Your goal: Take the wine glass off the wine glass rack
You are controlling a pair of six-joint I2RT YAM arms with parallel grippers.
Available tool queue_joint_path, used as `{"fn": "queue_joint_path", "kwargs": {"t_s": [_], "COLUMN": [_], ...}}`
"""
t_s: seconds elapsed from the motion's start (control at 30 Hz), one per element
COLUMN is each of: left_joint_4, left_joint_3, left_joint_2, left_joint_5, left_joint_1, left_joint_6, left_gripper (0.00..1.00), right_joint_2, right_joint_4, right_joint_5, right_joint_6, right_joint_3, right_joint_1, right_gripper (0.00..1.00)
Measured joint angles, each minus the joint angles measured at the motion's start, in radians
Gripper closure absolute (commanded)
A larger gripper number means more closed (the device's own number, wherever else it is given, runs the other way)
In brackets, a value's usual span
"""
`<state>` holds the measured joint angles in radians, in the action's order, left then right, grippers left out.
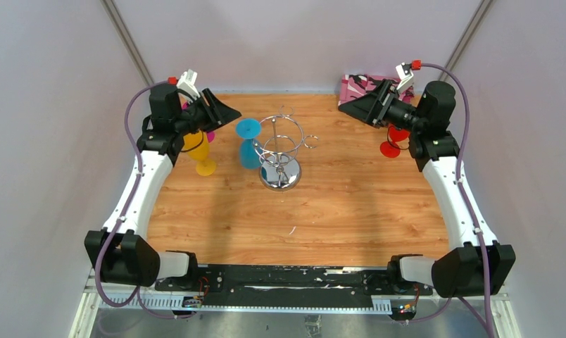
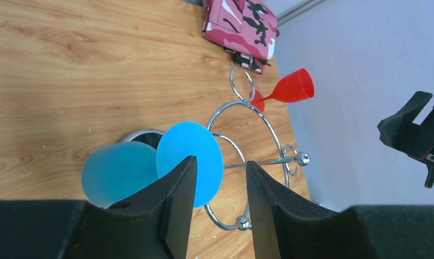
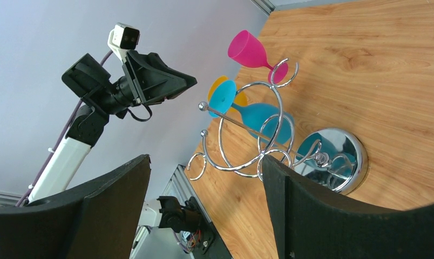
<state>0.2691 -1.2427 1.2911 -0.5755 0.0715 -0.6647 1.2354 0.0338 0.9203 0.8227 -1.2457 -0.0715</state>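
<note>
The wine glass rack (image 1: pixel 283 146) stands on its round mirrored base on the wooden worktop (image 1: pixel 336 211), midway between the left and right edges and somewhat nearer the far edge. Its post and curled wire arms carry no glass on the near, far or right side. A blue wine glass (image 2: pixel 189 161) sits upside down just at the rack's left side, with its round foot uppermost, about level with the top of the post. Whether its stem hangs in a wire arm or its rim rests on the worktop, I cannot tell.

The left pincer (image 2: pixel 220 163) is raised above the worktop to the left of the rack and points toward the blue glass's foot. Its jaws are parted to a middling gap and nothing is between them. The right pincer (image 3: pixel 205 162) is raised near the far right corner, facing the rack from well apart. Its jaws are spread wide and grip nothing.

A yellow wine glass (image 1: pixel 201 155) stands upright below the left pincer, and a pink wine glass (image 3: pixel 250 48) is just beyond it toward the far edge. A red wine glass (image 2: pixel 292 86) stands near the right edge. A pink camouflage pouch (image 2: pixel 239 24) lies in the far right corner.
</note>
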Motion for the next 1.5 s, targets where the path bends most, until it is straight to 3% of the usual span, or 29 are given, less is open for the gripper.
{"fn": "queue_joint_path", "kwargs": {"t_s": [0.43,0.7,1.5], "left_joint_4": [0.109,0.091,0.016], "left_joint_3": [0.008,0.077,0.087], "left_joint_2": [0.003,0.027,0.027], "left_joint_5": [0.103,0.077,0.034], "left_joint_1": [0.0,0.0,0.0], "left_joint_6": [0.092,0.087,0.051], "left_gripper": [0.59,0.6,0.67], "right_joint_2": [0.015,0.021,0.025], "right_joint_4": [0.013,0.02,0.042], "right_joint_5": [0.0,0.0,0.0], "right_joint_6": [0.011,0.024,0.043], "right_joint_3": [0.008,0.015,0.021], "right_joint_1": [0.0,0.0,0.0], "right_gripper": [0.2,0.2,0.2]}}
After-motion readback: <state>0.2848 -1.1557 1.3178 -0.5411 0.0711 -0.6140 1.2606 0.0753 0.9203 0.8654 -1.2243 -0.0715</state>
